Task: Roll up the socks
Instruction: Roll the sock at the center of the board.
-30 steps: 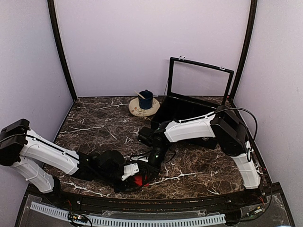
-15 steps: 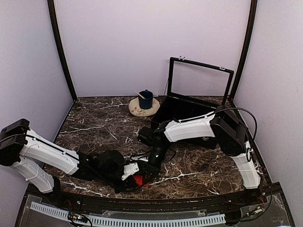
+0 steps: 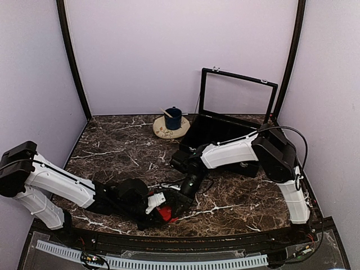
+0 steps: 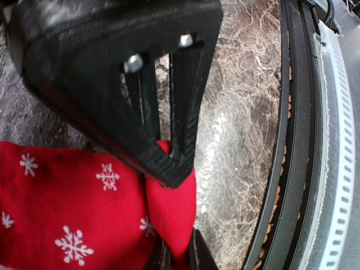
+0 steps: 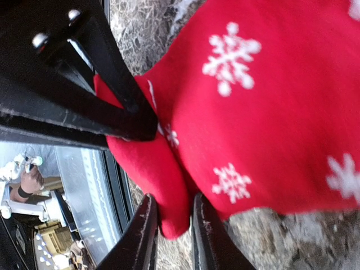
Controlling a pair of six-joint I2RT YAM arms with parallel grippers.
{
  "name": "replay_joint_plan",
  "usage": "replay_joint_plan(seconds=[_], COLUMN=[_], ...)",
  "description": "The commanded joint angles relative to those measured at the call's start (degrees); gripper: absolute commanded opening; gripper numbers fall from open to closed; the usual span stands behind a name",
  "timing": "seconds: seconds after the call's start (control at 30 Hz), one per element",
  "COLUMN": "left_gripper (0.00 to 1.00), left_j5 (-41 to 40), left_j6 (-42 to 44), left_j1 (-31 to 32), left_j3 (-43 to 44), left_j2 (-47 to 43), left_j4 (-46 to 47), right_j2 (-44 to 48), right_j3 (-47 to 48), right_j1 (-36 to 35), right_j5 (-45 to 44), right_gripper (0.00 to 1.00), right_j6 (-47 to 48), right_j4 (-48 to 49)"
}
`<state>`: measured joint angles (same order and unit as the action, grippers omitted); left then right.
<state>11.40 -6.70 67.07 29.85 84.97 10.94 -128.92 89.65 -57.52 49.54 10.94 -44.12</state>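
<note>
One of the socks, red with white snowflakes (image 3: 165, 213), lies near the front edge of the marble table, partly hidden under both grippers. My left gripper (image 3: 162, 206) comes in low from the left. In its wrist view the left gripper (image 4: 177, 252) is shut on a fold at the sock's (image 4: 67, 214) edge. My right gripper (image 3: 178, 203) reaches down from the right. Its jaws (image 5: 174, 225) stand a little apart, and the same red fold (image 5: 169, 185) fills the gap and touches both fingers. Each wrist view shows the other gripper's black finger above the sock.
An open black case (image 3: 209, 133) with its lid raised stands at the back right. A blue mug (image 3: 172, 118) sits on a pale saucer at the back centre. The black rail of the table's front edge (image 4: 284, 169) runs just beside the sock.
My right wrist has drawn slightly back to the right and its jaws have widened a little around the fold. The left gripper closed tighter earlier and has stayed put since.
</note>
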Motion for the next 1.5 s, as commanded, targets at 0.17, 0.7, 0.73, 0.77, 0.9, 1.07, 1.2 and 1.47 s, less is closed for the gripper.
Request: replay_joint_plan(seconds=[0.17, 0.7, 0.73, 0.77, 0.9, 1.07, 1.2, 1.47], left_gripper=[0.0, 0.0, 0.0, 0.0, 0.0, 0.0, 0.0, 0.0], left_j5=[3.9, 9.5, 10.3, 10.7, 12.8, 16.7, 19.7, 23.9], left_j6=[-8.9, -21.8, -22.6, -22.9, -24.0, -25.1, -25.5, -26.5], left_j1=[-0.4, -5.5, -5.9, -6.3, -7.8, -9.9, -10.8, -12.5], left_j3=[-3.9, -10.6, -11.1, -11.3, -11.6, -11.0, -10.5, -10.6], left_j2=[1.4, 1.2, 1.1, 1.1, 1.4, 4.0, 5.8, 8.0], left_j4=[1.8, 11.9, 12.4, 12.8, 13.0, 13.3, 13.7, 15.0], right_j2=[7.5, 19.0, 20.7, 21.5, 25.8, 28.3, 29.2, 28.8], right_j3=[-8.2, -22.3, -24.0, -25.8, -29.7, -30.8, -31.3, -30.0], right_j1=[4.0, 4.3, 4.3, 4.2, 2.9, -2.9, -6.9, -13.2], right_j5=[4.2, -13.0, -14.4, -15.9, -21.0, -30.0, -35.3, -41.8], right_gripper=[0.22, 0.22, 0.22, 0.22, 0.22, 0.23, 0.23, 0.28], right_j6=[-8.5, -12.0, -12.1, -12.1, -10.4, -4.6, -1.1, 3.7], right_j4=[14.6, 29.6, 31.0, 32.6, 35.5, 34.7, 34.7, 33.8])
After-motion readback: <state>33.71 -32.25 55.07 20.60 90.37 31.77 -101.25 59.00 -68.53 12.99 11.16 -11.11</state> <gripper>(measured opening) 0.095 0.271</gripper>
